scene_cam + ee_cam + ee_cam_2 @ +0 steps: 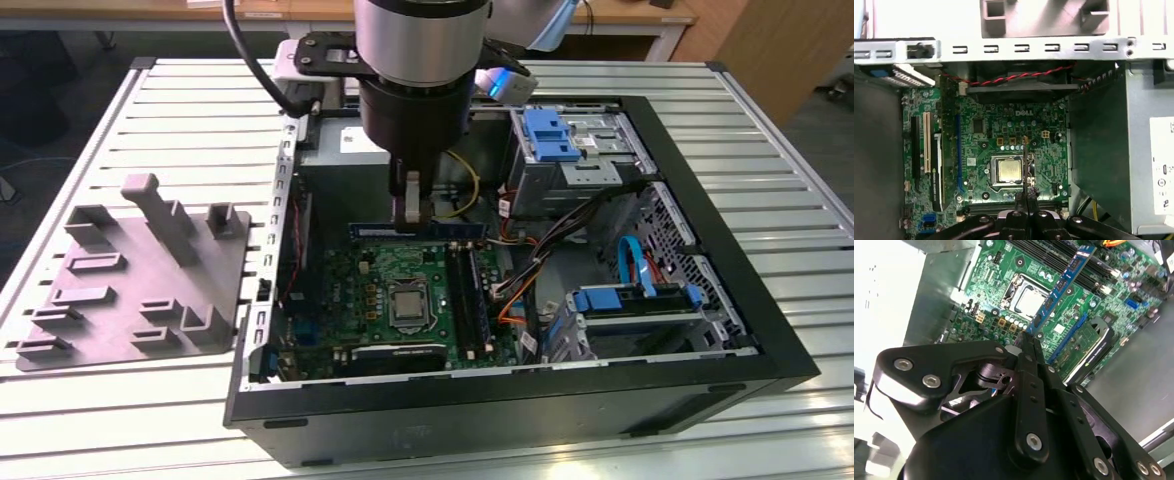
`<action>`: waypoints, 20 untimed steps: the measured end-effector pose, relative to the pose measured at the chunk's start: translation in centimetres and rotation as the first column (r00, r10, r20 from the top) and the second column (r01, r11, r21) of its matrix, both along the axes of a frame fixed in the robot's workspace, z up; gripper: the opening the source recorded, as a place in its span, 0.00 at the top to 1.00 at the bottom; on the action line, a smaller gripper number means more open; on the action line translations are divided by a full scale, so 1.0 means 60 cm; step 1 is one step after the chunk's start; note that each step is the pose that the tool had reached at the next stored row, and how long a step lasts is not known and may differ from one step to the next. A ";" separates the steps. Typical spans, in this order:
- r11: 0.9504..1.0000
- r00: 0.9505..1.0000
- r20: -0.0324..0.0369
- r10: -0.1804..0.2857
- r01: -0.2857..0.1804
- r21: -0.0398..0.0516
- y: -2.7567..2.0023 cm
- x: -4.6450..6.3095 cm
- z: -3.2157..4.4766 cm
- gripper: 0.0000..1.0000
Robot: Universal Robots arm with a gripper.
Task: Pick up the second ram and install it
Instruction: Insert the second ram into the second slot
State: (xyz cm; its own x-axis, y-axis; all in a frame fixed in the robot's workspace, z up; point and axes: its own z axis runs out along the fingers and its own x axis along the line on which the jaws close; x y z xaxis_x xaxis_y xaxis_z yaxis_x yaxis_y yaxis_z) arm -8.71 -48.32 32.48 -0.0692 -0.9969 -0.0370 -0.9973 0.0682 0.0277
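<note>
Blue and thin, the ram (454, 229) hangs level in the exterior view. The hand (412, 215) pinches it at its middle, above the board (400, 290) inside the open case (787, 350). A grey tray (134, 290) lies on the bench (801, 120), to the exterior view's left of the case.

In the second wrist view the hand (1029, 342) is clamped narrow on the ram (1064, 282), which seems clear of the sockets, though that is hard to judge.

In the first wrist view the ram (1025, 160) shows edge-on beyond the hand (1026, 197).
</note>
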 end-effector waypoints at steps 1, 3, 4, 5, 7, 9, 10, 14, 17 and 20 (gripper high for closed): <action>1.000 1.000 0.000 -0.018 0.018 0.000 0.0000 0.000 -0.001 0.89; 0.998 0.998 0.000 -0.056 0.056 0.000 0.0000 0.000 -0.002 0.89; 0.997 0.997 0.000 -0.074 0.074 0.000 0.0001 0.000 -0.002 0.89; 0.996 0.996 0.000 -0.091 0.091 0.000 0.0000 0.000 -0.003 0.89; 0.992 0.992 0.000 -0.128 0.128 0.000 0.0000 0.000 -0.004 0.89; 0.987 0.987 0.000 -0.163 0.163 0.000 0.0000 0.000 -0.006 0.89; 0.983 0.983 0.000 -0.181 0.181 0.000 0.0000 0.000 -0.006 0.89; 0.968 0.968 0.000 -0.252 0.252 0.000 0.0000 0.000 -0.008 0.89; 0.953 0.953 0.000 -0.304 0.304 0.000 0.0000 0.000 -0.009 0.89; 0.934 0.934 0.000 -0.357 0.357 0.000 0.0000 0.000 -0.010 0.89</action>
